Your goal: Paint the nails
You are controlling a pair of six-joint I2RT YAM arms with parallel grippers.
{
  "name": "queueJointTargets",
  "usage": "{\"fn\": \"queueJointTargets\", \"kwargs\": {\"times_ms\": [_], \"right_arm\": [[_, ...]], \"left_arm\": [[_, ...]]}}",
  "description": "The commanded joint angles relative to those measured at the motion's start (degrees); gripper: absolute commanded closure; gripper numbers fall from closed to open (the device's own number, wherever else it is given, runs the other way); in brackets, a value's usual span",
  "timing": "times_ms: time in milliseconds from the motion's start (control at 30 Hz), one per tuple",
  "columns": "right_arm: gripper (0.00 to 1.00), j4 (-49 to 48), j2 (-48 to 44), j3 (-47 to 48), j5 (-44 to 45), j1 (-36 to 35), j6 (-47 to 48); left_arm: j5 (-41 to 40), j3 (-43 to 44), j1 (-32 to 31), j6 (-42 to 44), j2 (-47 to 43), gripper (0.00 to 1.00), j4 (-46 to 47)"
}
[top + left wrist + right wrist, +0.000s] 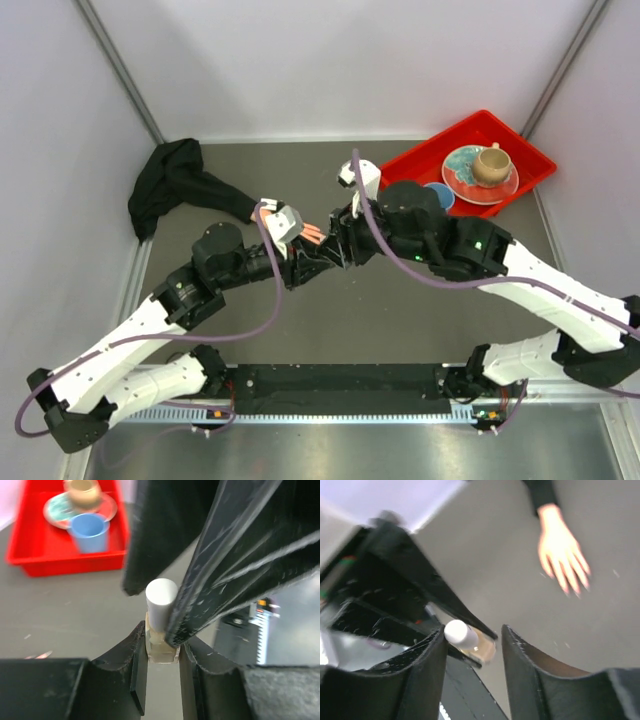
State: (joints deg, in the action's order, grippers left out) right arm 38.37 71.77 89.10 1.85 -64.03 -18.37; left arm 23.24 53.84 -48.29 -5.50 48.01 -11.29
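Between the spread fingers of your right end effector [472,630] sits the white cap [461,634] of a small tan bottle [161,649]. The jaws stand open on either side of it and are not pressed shut; from the left wrist view one finger looks to be against the cap's side, though I cannot be sure of contact. Your left end effector [162,635] pinches the bottle's body from below, with the cap's long axis leaning up toward the right end effector, so the two meet head-on above the desk [400,320]. Further out lies the mannequin hand [560,545], flat on the desk with its black sleeve [170,185] trailing to the far left corner. Its fingers run along their length toward the two end effectors, and the nails [576,591] are at the near tips, too blurred to make out one by one. From the right end effector the nails lie just to the left and a little farther back. The left arm is the nearer one, yet it is occupied, so I judge the right arm will have to carry the brush over.
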Motion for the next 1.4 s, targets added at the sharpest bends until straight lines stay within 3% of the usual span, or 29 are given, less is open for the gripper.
{"fn": "queueJointTargets", "kwargs": {"times_ms": [0, 300, 400, 500, 567, 600, 700, 733, 867, 933, 1100, 1133, 1200, 1367], "right_arm": [[0.56, 5.56, 3.63, 7.04, 14.49, -2.24, -4.66], [0.67, 9.17, 10.58, 14.08, 20.30, -6.81, -0.18], [0.78, 9.71, 11.46, 14.87, 20.39, -6.90, 0.18], [1.00, 9.36, 10.77, 14.09, 20.21, -6.81, 0.61], [1.00, 8.92, 9.89, 12.68, 19.34, -6.81, 2.36], [1.00, 8.39, 8.40, 11.72, 17.94, -6.81, 3.85], [1.00, 2.78, 2.62, 5.40, 5.50, -6.72, 13.94], [1.00, -2.02, 0.50, -0.53, -6.99, -6.72, 17.37], [1.00, -5.43, -4.80, -5.52, -26.60, -5.50, 22.94], [1.00, -4.45, -4.70, -4.55, -33.63, -4.01, 22.85], [1.00, -8.39, -7.07, -6.74, -37.44, -2.42, 20.66], [1.00, -9.01, -7.60, -7.96, -37.09, -2.24, 19.96], [1.00, -10.32, -9.27, -9.03, -34.73, -2.15, 19.60], [1.00, -17.26, -12.61, -14.38, -25.15, -2.06, 14.34]], "left_arm": [[-10.32, -0.05, -0.31, 0.49, 0.51, 1.00, 3.11], [-13.84, 1.61, -0.31, -2.67, 2.79, 1.00, 1.27], [-14.02, 1.61, -0.31, -3.20, 2.53, 1.00, 1.18], [-13.32, 1.09, -0.31, -3.20, 1.30, 1.00, 1.18], [-10.87, 0.13, -0.31, -2.77, 0.42, 1.00, 2.49], [-8.59, -0.23, -0.22, -2.16, -0.80, 1.00, 3.20], [8.16, -1.81, -0.22, -0.92, -3.87, 1.00, 7.32], [22.23, -2.60, -0.22, -1.09, -4.24, 1.00, 8.99], [46.90, 0.46, -0.22, -15.55, 1.11, 1.00, 19.45], [51.62, 2.48, -0.22, -17.79, 3.84, 1.00, 20.87], [47.79, 3.02, -0.22, -16.04, 2.18, 1.00, 19.99], [46.12, 4.15, -0.22, -14.21, 1.92, 1.00, 15.12], [39.46, 4.78, -0.22, -8.93, 0.69, 1.00, 11.56], [26.96, 3.29, -0.22, -9.53, -1.16, 1.00, 12.78]]}}
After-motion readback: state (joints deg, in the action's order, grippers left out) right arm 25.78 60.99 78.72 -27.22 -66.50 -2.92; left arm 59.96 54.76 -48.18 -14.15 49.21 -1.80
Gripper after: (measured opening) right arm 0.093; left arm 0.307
